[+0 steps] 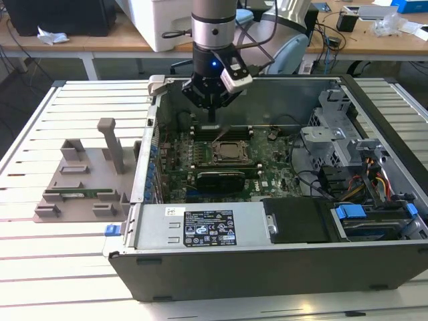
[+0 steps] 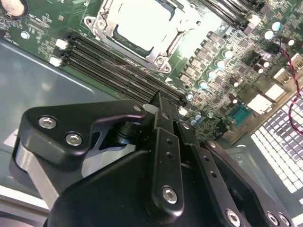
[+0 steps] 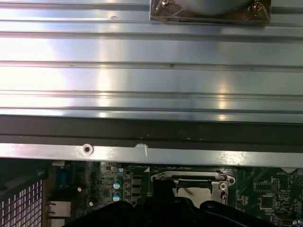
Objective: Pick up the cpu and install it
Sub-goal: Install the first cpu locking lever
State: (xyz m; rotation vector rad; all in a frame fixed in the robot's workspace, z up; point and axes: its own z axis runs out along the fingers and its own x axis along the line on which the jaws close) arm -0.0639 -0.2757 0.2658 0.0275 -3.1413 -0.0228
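The cpu (image 2: 135,22) shows as a bright silvery-white square lying flat inside the metal-framed socket (image 1: 231,152) on the green motherboard (image 1: 274,170). It also shows in the first wrist view, a pale patch in the socket (image 3: 189,190). My gripper (image 1: 212,120) hangs inside the open computer case, over the black memory slots (image 2: 118,71) just behind the socket. Its black fingers (image 2: 163,137) stand pressed together, shut, with nothing visible between them. The fingertips are apart from the cpu, a short way above the board.
The case walls (image 1: 267,264) ring the board, with the power supply (image 1: 200,227) in front and drive cages and cables (image 1: 361,174) on the exterior view's right. A grey parts holder (image 1: 80,180) with a green memory stick lies on the slatted table on the exterior view's left.
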